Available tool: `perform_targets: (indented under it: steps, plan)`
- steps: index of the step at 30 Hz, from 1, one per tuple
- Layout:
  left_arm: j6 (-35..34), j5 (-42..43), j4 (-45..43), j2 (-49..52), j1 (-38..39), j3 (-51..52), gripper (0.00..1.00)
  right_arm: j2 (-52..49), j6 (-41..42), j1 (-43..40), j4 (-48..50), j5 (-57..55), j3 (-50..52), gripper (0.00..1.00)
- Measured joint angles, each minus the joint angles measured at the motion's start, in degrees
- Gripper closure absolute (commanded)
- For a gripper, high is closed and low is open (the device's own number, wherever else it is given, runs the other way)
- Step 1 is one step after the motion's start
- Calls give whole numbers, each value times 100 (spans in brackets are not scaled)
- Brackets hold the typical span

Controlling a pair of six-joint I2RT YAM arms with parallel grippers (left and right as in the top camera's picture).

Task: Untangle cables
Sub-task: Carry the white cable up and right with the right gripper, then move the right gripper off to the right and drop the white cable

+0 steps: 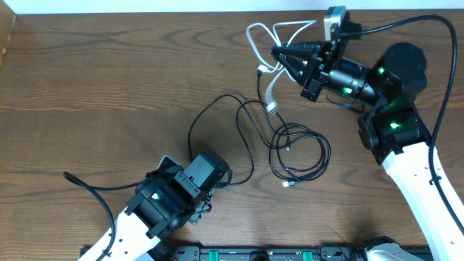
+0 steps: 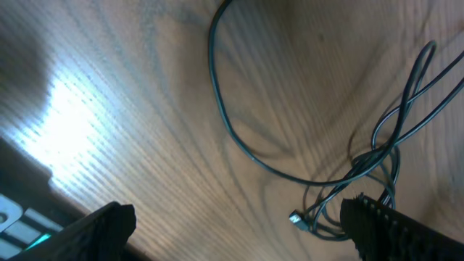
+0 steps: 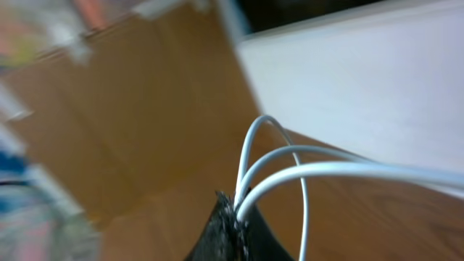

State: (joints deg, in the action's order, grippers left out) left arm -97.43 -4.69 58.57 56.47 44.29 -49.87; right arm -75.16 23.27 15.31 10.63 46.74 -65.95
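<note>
The right gripper (image 1: 278,55) is reaching in from the right at the far side of the bench (image 1: 87,87), its tips pointing left, and it is clamping shut on the white cable (image 1: 270,94). In the right wrist view the closed fingers (image 3: 232,228) are pinching that cable (image 3: 348,170) where several strands are bunching together, two loops arching up and away from the tips. From above, the white cable is looping just beyond the gripper near the far edge, then running back toward the near side, its long axis lying roughly far-to-near and its light plug end pointing down at the black cables. Those are lying in the middle of the bench: one is coiling in a roundish bundle (image 1: 322,152) with a small pale plug (image 1: 288,183) at its near side, while the longer one (image 1: 192,130) is sweeping out to the left in a wide open loop and curving back toward the coil. The left gripper (image 2: 239,221) is sitting low at the near side, jaws standing wide apart and holding nothing; in its wrist view the long black cable (image 2: 217,94) is lying on the wood ahead of it, well clear of both fingers.
</note>
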Motion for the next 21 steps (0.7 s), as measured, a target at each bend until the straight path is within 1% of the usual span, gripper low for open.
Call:
perform_targets:
  steps: [6,11,14,17,21]
  plan:
    - [0,2,2,0,0,0,4,-13,-1073,-136,-1027,-1563,0,99]
    - [0,0,-2,0,0,0,4,-44,-2197,-531,-1497,-3412,0,99]
    - [0,2,0,0,0,0,4,-151,-2883,-881,-1416,-4461,0,99]
    - [0,2,0,0,0,0,4,-389,-3654,-1320,-1091,-5329,0,99]
    - [0,0,-4,0,0,0,4,-994,-4708,-2050,-345,-5967,-4,99]
